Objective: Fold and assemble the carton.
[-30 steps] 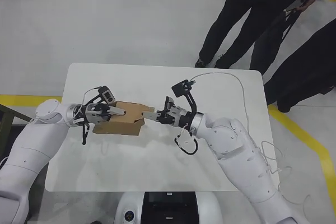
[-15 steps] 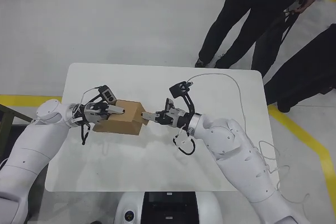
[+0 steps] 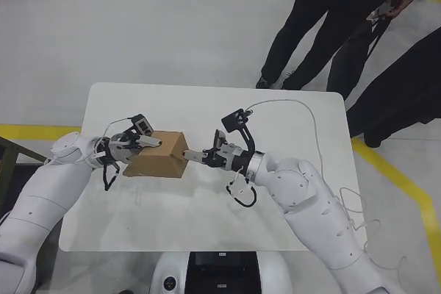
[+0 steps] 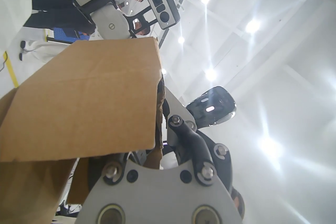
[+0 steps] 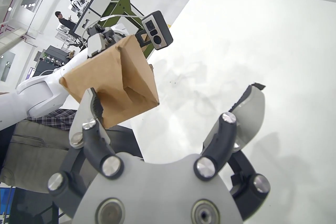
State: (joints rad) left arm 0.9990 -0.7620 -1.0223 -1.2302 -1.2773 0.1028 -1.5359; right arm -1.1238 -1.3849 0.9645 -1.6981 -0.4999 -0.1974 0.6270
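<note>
Currently your left end effector grips the brown cardboard carton over the white desk; your right end effector is wide open, one finger touching its other end.

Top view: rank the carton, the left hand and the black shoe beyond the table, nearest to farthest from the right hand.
1. carton, right at a finger of the right hand.
2. left hand, gripping the carton's opposite end.
3. black shoe, on the floor past the table's far edge.
</note>
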